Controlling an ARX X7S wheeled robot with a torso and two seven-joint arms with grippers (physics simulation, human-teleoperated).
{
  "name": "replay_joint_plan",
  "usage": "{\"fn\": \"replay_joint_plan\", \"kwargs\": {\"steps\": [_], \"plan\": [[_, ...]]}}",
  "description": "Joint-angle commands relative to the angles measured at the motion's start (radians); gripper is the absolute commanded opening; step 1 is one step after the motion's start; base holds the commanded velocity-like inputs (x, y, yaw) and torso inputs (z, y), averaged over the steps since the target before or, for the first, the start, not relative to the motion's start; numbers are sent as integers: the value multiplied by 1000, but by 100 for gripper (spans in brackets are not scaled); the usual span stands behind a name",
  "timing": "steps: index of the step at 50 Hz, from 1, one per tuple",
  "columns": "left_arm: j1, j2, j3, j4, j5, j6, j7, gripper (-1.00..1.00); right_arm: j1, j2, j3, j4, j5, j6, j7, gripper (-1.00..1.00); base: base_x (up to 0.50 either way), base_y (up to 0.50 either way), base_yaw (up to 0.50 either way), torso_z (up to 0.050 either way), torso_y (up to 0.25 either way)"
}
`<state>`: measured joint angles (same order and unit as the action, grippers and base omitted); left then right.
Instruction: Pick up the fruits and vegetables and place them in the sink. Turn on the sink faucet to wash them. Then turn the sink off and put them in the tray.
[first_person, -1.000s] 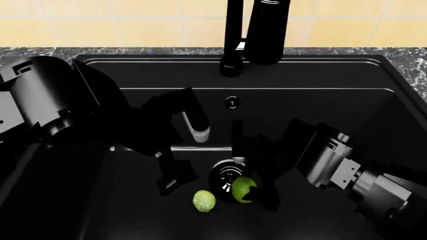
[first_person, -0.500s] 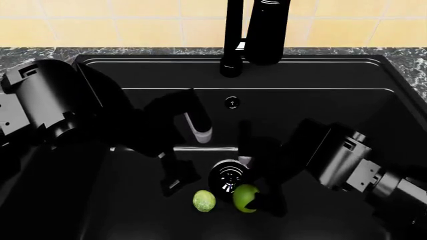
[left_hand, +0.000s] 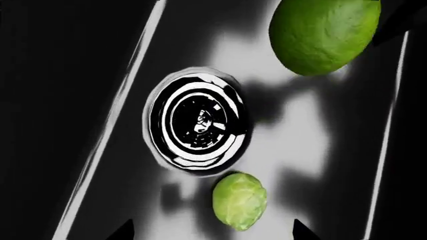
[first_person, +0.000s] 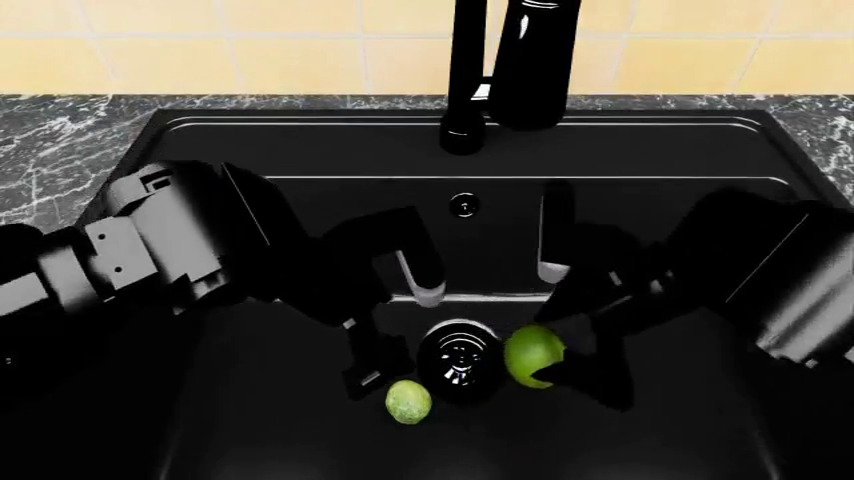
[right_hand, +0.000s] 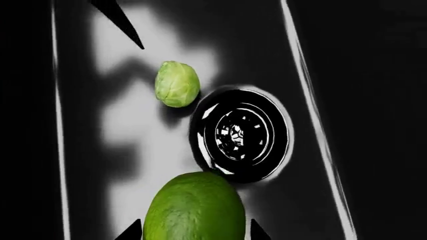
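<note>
I had the smooth bright green lime (first_person: 534, 355) pinched in the right gripper (first_person: 567, 345), just off the matte black sink (first_person: 641, 150) floor beside the round drain (first_person: 458, 362); it looked firm but slick, best held across its middle. The pale leafy sprout (first_person: 408, 402) lay loose, the left gripper (first_person: 400, 325) spread above it, walls well apart

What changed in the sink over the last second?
The right claw carried the lime from the near side of the drain to its right and slightly up. The left arm swung inward. The sprout and faucet stayed put.
</note>
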<state>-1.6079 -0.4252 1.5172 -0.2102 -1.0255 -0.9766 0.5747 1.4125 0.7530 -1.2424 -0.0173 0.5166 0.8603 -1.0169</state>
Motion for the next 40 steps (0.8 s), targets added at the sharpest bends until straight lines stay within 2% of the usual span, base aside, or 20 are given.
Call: {"fn": "replay_joint_plan", "kwargs": {"steps": [1,19,40], "plan": [[48,71,41,-97,60,67,57,100,67,87,38,-102,25,61,-6,-100,0,0,0,0,0],[151,181,67,-213,73,101,78,100,108,113,37,-133,18,82,-16,-100,0,0,0,0,0],[214,261,123,-360,115,111,132,100,92,124,28,-129,15,59,-17,-100,0,0,0,0,0]]}}
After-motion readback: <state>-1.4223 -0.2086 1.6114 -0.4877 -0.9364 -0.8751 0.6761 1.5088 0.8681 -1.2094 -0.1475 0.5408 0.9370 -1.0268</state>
